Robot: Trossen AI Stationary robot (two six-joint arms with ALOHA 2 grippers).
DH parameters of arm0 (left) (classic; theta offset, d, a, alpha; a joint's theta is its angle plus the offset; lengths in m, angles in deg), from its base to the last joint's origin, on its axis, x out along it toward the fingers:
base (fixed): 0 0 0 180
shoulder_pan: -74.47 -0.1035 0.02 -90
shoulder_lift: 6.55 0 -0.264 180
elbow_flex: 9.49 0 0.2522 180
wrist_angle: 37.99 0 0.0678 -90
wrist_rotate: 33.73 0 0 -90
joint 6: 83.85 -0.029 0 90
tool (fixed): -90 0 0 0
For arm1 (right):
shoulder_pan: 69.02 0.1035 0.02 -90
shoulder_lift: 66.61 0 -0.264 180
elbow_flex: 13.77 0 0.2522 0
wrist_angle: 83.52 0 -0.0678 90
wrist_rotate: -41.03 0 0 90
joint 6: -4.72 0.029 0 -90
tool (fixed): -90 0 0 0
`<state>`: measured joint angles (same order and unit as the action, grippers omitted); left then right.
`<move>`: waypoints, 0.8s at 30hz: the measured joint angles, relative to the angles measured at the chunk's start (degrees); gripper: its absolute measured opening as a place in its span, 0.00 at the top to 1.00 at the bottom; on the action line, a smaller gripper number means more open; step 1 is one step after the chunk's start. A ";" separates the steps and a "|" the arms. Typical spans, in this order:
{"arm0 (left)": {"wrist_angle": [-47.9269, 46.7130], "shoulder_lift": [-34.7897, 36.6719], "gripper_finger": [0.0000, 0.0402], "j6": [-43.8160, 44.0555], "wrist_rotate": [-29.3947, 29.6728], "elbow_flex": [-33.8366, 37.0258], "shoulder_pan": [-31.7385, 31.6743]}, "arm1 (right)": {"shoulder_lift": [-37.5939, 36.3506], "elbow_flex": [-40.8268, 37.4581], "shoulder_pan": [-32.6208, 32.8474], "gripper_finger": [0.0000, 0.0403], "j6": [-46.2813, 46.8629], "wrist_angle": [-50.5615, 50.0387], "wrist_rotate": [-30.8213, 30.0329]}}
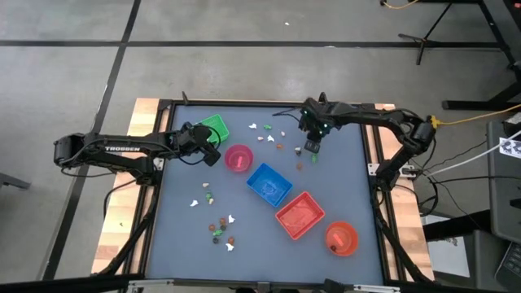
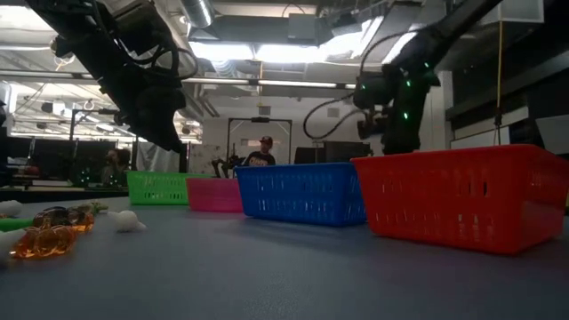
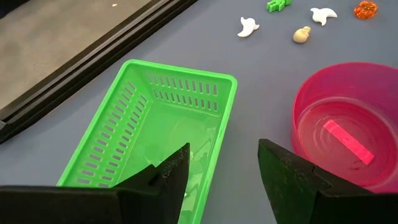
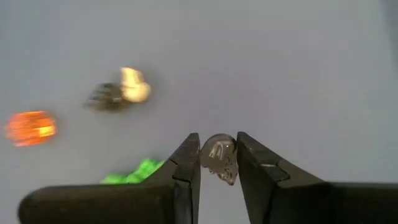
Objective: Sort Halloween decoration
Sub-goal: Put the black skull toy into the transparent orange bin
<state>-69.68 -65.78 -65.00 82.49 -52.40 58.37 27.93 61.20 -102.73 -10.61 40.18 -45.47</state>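
Overhead, the right arm reaches in from the table's right edge, bends at the elbow and extends along the far side, its wrist pointing down over the table. The right gripper pinches a small grey skull-shaped trinket between its two fingers, clear of the table surface; in its wrist view an orange trinket, a pale trinket and a green trinket lie on the table beneath. The left arm stretches horizontally from the left edge, its left gripper hovering with fingers spread over the gap between the green tray and the pink bowl. A pink strip lies inside the bowl. Further Halloween decoration lies scattered: one cluster on the far side between the two grippers, another cluster near the front left. The blue tray, red tray and orange bowl run diagonally toward the front right.
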 joint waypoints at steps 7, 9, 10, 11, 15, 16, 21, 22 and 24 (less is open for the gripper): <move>0.02 0.00 0.57 0.00 0.00 0.00 -0.02 | -0.11 10.19 0.00 0.81 0.13 -16.60 19.11; 0.02 0.00 0.57 0.00 0.00 0.00 -0.01 | -0.11 11.83 0.04 0.81 1.31 -20.28 26.57; 0.02 0.00 0.57 0.00 -0.03 0.00 -0.02 | -0.11 12.26 0.48 0.81 2.10 -21.90 30.08; 0.02 0.00 0.57 0.00 -0.15 0.00 -0.02 | -0.15 12.38 0.92 0.81 3.14 -23.25 33.05; 0.02 0.00 0.57 0.00 -0.30 0.00 0.00 | -0.15 12.38 5.04 0.81 4.94 -29.49 38.32; 0.00 0.00 0.57 0.00 -0.30 0.00 0.00 | -0.17 12.36 6.64 0.81 4.99 -30.77 38.02; 0.02 0.00 0.57 0.00 -0.32 0.00 0.00 | -0.17 12.35 16.23 0.81 6.05 -34.04 36.59; 0.02 0.00 0.57 0.00 -0.33 0.00 0.00 | -0.17 12.35 18.41 0.81 6.67 -34.00 36.57; 0.02 0.00 0.57 0.00 -0.37 0.00 0.00 | -0.17 12.35 22.85 0.81 7.97 -33.88 35.56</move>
<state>-69.66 -65.78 -65.00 82.11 -52.40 58.37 27.76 73.55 -79.88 -2.65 6.31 -9.91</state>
